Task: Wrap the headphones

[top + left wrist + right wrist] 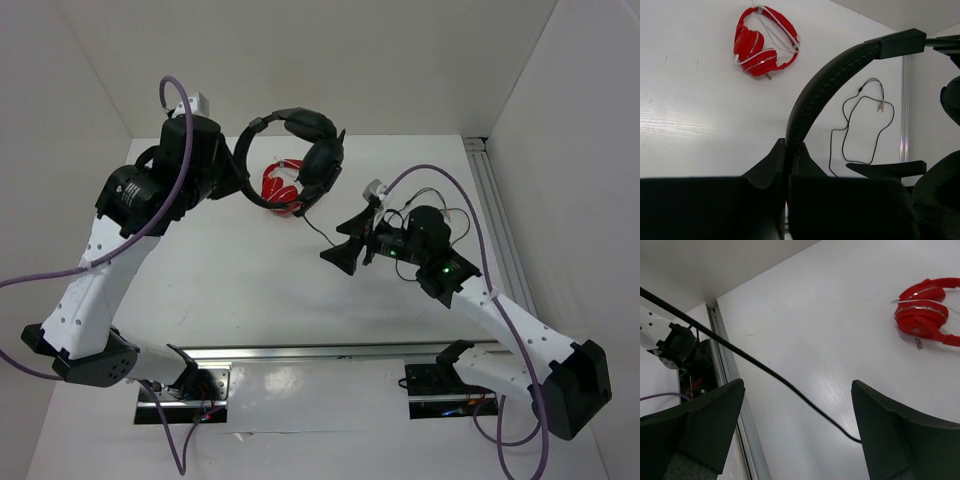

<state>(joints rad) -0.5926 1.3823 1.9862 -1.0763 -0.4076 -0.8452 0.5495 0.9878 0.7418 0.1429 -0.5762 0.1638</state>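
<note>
The black headphones [300,135] hang in the air above the table's far middle. My left gripper [243,165] is shut on their thin headband [815,95], pinched between the fingers in the left wrist view [790,156]. Both earcups [325,160] hang to the right. The thin black cable [318,226] runs down from an earcup and passes between the jaws of my right gripper [338,242]. In the right wrist view that gripper [796,387] is open wide, and the cable [765,371] crosses the gap untouched. The cable's loose end lies looped on the table [860,125].
Red headphones [280,185] lie on the table under the black ones, also in the left wrist view [765,45] and right wrist view [925,315]. A metal rail [495,200] runs along the right edge. Another rail [300,350] lies at the near edge.
</note>
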